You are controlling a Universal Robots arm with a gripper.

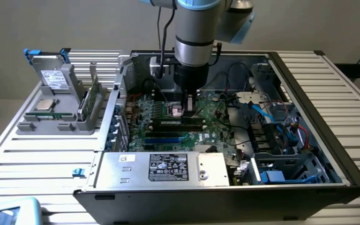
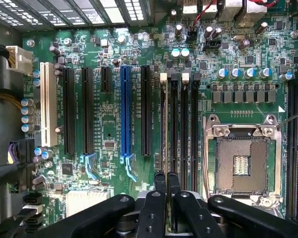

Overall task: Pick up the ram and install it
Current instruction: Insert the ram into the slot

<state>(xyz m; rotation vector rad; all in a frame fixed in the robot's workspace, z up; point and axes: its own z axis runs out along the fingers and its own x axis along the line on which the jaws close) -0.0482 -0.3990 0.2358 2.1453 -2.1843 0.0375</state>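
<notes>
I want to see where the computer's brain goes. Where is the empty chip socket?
In the wrist view, the empty chip socket sits on the green motherboard between two groups of long black memory slots, close by the gripper.

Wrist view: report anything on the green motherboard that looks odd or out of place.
The square metal-framed processor socket on the large green motherboard sits bare, with no chip or cooler over it. Nothing looks spilled, askew or broken.

The green board [image 2: 114,148] looks glossy, its blue slot [image 2: 125,111] smooth plastic, the socket frame [image 2: 243,131] shiny bare metal.
</notes>
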